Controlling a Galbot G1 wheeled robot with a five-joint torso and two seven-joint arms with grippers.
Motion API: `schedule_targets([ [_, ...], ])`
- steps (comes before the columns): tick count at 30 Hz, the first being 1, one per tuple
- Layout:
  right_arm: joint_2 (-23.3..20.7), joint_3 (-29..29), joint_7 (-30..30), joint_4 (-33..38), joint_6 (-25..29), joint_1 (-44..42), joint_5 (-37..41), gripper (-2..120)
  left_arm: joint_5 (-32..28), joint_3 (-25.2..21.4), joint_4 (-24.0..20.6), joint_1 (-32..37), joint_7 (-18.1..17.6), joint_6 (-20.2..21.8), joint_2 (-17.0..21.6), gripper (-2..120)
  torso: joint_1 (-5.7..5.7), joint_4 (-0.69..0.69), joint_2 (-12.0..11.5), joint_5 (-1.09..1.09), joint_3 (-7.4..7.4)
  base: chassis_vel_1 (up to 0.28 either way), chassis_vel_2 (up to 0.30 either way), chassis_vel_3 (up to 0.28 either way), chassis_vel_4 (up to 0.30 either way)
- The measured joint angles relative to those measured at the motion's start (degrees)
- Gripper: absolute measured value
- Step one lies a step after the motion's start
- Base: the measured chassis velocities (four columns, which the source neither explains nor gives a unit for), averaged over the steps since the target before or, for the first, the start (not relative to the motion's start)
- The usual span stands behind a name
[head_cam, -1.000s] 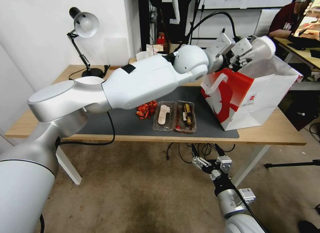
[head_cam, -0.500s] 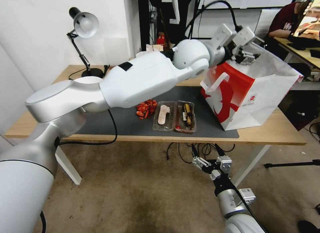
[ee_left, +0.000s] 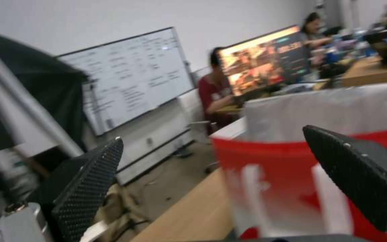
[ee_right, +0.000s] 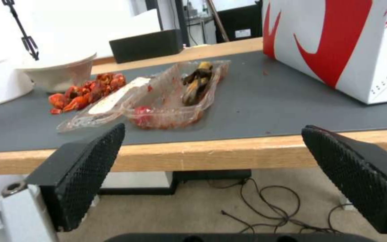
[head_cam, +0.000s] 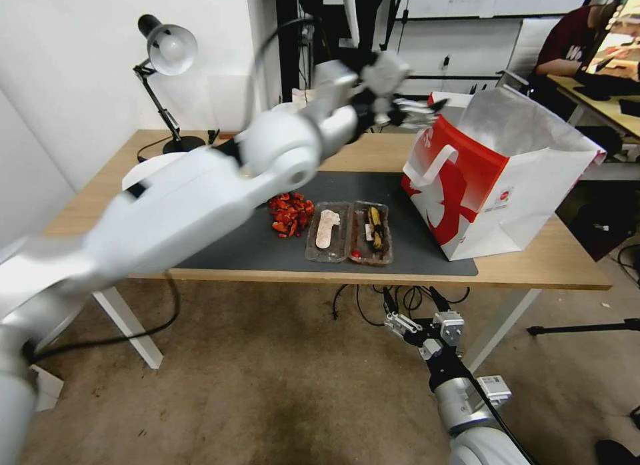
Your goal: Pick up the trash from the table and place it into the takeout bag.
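Observation:
The red-and-white takeout bag (head_cam: 493,185) stands open at the right end of the table (head_cam: 533,268). My left gripper (head_cam: 415,112) hovers in the air just left of the bag's rim. The left wrist view shows this gripper (ee_left: 213,137) open and empty, with the bag (ee_left: 292,174) ahead of it. On the grey mat (head_cam: 427,252) lie trash items: a pile of red shells (head_cam: 291,214) and a clear two-part tray (head_cam: 350,232) with food scraps. A pale bowl (ee_right: 59,72) sits behind the shells (ee_right: 88,92). My right gripper (head_cam: 423,328) waits open below the table's front edge, facing the tray (ee_right: 166,97).
A black desk lamp (head_cam: 167,52) stands at the table's back left corner. Cables (head_cam: 373,298) lie on the floor under the table. My left arm (head_cam: 200,205) stretches across the left half of the table above the mat.
One second ago my left gripper held a clear cup over the bag. Half a second ago it was empty there. Now it has swung left, away from the bag's opening.

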Motion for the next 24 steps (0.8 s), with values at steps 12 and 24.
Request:
schedule_targets([
  [12,0.0,0.0,0.0,0.0,0.0,0.0,0.0,100,13.0,-26.0,-13.0,39.6,1.7,-4.5,11.4,100,0.0,-0.03,0.0,0.05,0.0,0.0,0.0,0.0,0.0],
  [24,0.0,0.0,0.0,0.0,0.0,0.0,0.0,100,24.2,-45.8,-17.5,73.9,-0.5,-10.0,1.6,100,0.0,-0.04,0.0,0.04,0.0,0.0,0.0,0.0,0.0],
])
